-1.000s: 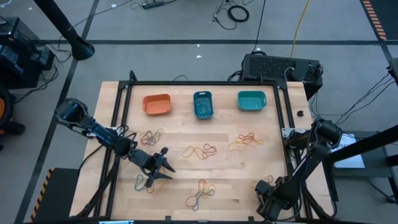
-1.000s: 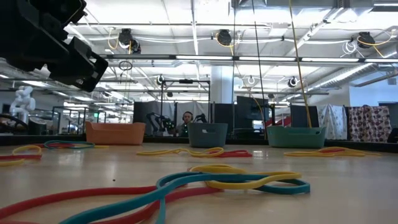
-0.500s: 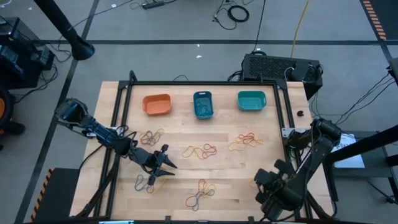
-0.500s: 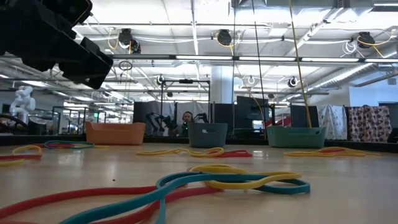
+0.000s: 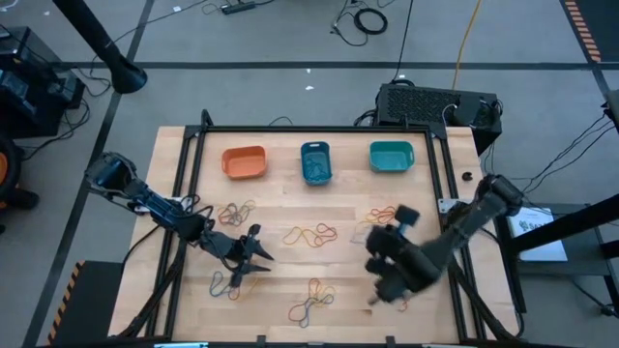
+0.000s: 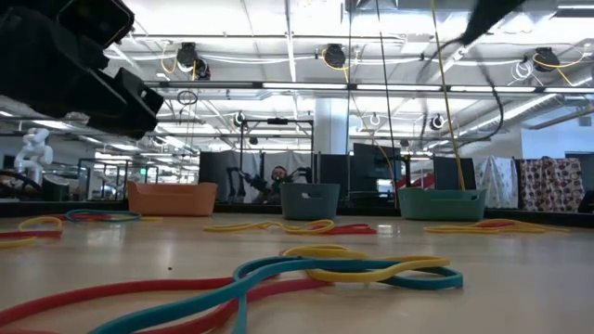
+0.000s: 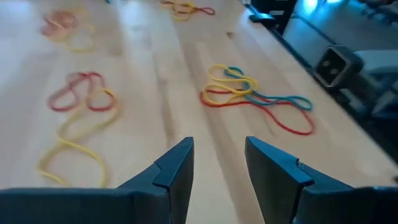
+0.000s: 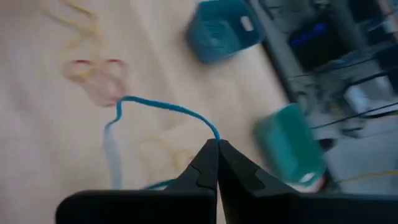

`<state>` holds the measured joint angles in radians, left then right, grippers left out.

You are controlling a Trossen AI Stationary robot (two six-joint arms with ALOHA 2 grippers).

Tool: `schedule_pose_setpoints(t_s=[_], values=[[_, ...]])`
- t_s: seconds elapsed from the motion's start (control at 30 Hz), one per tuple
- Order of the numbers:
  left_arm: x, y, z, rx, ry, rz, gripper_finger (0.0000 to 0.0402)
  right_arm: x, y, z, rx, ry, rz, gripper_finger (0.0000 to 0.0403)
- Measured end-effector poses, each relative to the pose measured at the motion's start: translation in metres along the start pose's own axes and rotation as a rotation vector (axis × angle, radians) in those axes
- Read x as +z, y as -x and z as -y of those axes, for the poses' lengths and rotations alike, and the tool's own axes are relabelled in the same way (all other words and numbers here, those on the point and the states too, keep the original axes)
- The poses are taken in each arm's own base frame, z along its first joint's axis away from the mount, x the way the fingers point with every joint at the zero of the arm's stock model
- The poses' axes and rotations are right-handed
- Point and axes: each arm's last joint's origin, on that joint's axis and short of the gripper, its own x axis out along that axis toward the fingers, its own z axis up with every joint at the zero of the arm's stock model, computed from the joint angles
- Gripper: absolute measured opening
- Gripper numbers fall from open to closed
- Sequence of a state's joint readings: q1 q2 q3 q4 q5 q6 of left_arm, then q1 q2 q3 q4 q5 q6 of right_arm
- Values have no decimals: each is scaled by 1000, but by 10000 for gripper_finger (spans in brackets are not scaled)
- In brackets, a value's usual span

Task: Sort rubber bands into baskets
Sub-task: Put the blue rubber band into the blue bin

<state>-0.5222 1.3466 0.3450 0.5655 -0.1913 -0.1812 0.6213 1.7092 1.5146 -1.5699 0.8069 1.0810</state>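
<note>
Three baskets stand in a row at the table's far side: orange [image 5: 244, 162], blue [image 5: 315, 161] and teal [image 5: 391, 156]. Loose rubber bands lie in clusters on the table [image 5: 314, 234] [image 5: 311, 300] [image 5: 235, 213] [image 5: 384, 217]. My right gripper [image 8: 217, 144] is raised above the table's right middle [image 5: 382, 259] and is shut on a blue rubber band [image 8: 155, 107]. My left gripper [image 7: 217, 163] is open and empty, low over the table's near left [image 5: 253, 253], with a yellow, blue and red cluster [image 7: 249, 96] ahead of it. My right gripper pinches the blue rubber band at one point of its loop [image 8: 213, 134] between its two shut fingertips. The band arcs out from the tips and hangs slack below them. Its lower end runs out of sight behind the gripper.
A black frame [image 5: 319, 129] runs along the table's far edge and sides. More bands lie under my left gripper [image 5: 227, 282]. In the low view a tangle of bands [image 6: 353, 269] lies close to the camera. A black box [image 5: 435, 104] and cables sit beyond the far right corner.
My right gripper has risen from the table's near right corner and swung toward the table's middle and far edge. My left gripper has stayed nearly where it was.
</note>
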Motion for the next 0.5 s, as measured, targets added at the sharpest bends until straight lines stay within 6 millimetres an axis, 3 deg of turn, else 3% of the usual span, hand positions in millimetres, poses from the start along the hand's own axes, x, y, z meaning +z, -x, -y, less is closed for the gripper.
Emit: schedule_pose_setpoints(t_s=[0.23, 0.5], values=[[3, 14, -7, 139, -104, -15, 152, 53, -66, 29, -38, 87, -63, 0], [5, 45, -19, 374, -149, -60, 152, 111, -141, 80, 104, 82, 0, 0]])
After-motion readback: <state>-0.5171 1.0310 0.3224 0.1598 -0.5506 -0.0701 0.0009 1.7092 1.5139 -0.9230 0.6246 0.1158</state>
